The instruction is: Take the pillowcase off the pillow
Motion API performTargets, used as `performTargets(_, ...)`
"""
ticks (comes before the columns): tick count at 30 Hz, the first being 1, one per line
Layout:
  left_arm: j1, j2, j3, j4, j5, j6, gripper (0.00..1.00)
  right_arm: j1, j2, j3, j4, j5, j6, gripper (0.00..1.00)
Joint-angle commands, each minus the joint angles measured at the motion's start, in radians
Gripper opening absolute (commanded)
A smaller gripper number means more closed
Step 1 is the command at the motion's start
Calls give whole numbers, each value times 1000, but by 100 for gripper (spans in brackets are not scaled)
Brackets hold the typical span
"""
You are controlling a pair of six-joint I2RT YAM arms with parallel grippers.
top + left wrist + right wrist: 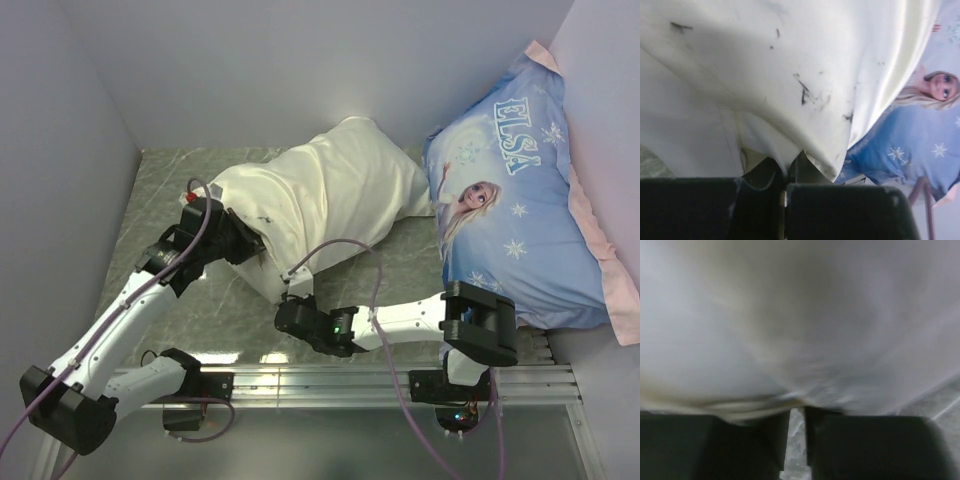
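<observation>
Left hand (787,166), right hand (797,413) pinch pillowcase (340,190) — pillow (685,135) inside.

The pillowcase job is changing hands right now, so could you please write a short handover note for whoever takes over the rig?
Left gripper: jaws shut on a fold of the pillowcase at its left end.
Right gripper: jaws nearly together at the case's near corner. The wrist view is blurred, so the grip is unconfirmed.
Things: the pillowcase lies bulging on the table, with the pillow inside and not plainly visible. The blue Elsa pillow sits just to its right.
Done: fabric taken at the near-left end.
Left: nearly all of it; the case must be drawn off the pillow.
</observation>
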Motion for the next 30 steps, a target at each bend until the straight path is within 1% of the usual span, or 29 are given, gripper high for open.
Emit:
performTargets(1, -2, -58, 148, 14, -31, 25, 0, -34, -74, -25, -8, 120, 14, 0)
performTargets(4, -1, -72, 194, -8, -43, 34, 1, -78, -110, -50, 4, 116, 11, 0)
performTargets(6, -1, -69, 220, -18, -31, 36, 1, -131, -125, -51, 0, 103, 11, 0)
performTargets(9, -1, -75, 243, -20, -23, 33, 1, -174, -170, -85, 35, 91, -10, 0)
performTargets(11, -1, -75, 263, -43, -23, 39, 0, -218, -170, -70, 17, 79, -20, 0)
performTargets(12, -1, -78, 266, -43, -20, 39, 1, -277, -162, -64, 14, 62, -21, 0)
performTargets(15, -1, -89, 289, -54, -11, 39, 1, -388, -135, -36, 15, -6, -38, 0)
performTargets(17, -1, -93, 317, -66, -7, 46, 1, -410, -105, 25, -8, 3, -64, 0)
performTargets(18, -1, -93, 324, -77, -7, 46, 1, -419, -63, 51, -49, 20, -73, 0)
performTargets(20, 1, -95, 361, -95, -10, 57, 1, -471, -26, 100, -81, 40, -75, 0)
performTargets(21, -1, -95, 372, -110, -16, 60, 1, -502, -9, 88, -71, -5, -70, 0)
performTargets(22, -1, -96, 389, -118, -20, 63, 0, -570, -7, 78, -55, -36, -60, 0)
performTargets(25, -1, -107, 369, -105, -17, 63, 0, -644, -19, 62, -26, -157, -69, 0)
performTargets(26, -1, -110, 349, -92, -7, 54, 1, -646, -33, 64, -22, -174, -84, 2)
performTargets(27, -1, -112, 328, -81, 7, 49, 1, -637, -76, 59, -17, -194, -101, 7)
performTargets(28, 1, -113, 276, -51, 12, 45, 0, -623, -99, 45, 10, -243, -119, 18)
performTargets(29, -1, -115, 249, -35, 15, 39, 1, -587, -122, 41, 9, -245, -127, 25)
performTargets(30, -1, -116, 223, -17, 18, 34, 0, -571, -156, 39, -27, -239, -128, 30)
